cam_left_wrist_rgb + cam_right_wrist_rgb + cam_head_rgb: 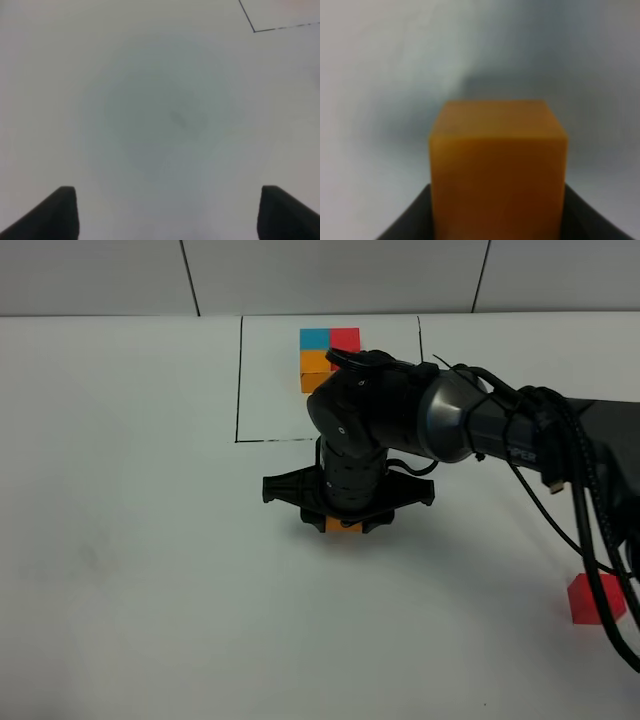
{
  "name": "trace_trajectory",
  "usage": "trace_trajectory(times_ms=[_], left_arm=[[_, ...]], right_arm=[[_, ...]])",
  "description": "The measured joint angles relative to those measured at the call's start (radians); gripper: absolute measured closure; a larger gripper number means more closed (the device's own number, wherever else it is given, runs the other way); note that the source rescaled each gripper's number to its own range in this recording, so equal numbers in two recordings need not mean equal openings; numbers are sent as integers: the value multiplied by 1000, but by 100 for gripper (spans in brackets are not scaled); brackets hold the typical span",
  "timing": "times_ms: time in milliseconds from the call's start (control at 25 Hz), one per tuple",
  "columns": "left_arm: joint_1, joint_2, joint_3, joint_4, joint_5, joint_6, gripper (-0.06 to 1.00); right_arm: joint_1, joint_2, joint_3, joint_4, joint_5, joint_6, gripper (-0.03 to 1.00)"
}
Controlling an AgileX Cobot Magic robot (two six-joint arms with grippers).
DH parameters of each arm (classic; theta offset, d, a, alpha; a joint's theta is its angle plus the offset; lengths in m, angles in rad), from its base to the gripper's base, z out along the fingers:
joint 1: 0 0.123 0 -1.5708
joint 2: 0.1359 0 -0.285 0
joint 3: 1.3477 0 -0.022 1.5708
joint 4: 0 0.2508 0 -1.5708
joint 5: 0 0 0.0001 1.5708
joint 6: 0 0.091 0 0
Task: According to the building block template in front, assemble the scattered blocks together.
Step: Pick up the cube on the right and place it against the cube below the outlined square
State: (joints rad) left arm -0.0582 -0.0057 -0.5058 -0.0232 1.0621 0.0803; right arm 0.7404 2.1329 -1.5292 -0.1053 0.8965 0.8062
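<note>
Setting: A white table [120, 570] is seen from above, with a thin black frame [238, 380] drawn at its far side.
Template: A template [330, 358] of three cubes, blue, red and orange, is set in an L shape inside the frame. Part of it is covered by the right arm.
Right pincer: The right pincer [345, 518] is reached across to the middle of the table, just outside the near line of the frame. It is closed on the orange block [343, 528].
Orange block: It is gripped on two sides and held low. Whether it touches the table cannot be told.
Red block: A red block [596, 598] is seen alone near the right edge, well apart, partly behind cables.
Blue block: No loose blue block is seen.
Left pincer: The left pincer [169, 215] is held open over bare table, with nothing between its fingers.
Step in hand: The orange block is judged to be the first piece being set down or carried.
Next move: The block is to be released squarely, so that the others can be pushed flush against it.
</note>
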Motion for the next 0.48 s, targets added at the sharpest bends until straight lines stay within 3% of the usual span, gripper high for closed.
trace_trajectory(times_ms=[480], left_arm=[[0,0,0,0,0,0,28]], right_arm=[[-1,73,-32,-59,-2,-19,97]])
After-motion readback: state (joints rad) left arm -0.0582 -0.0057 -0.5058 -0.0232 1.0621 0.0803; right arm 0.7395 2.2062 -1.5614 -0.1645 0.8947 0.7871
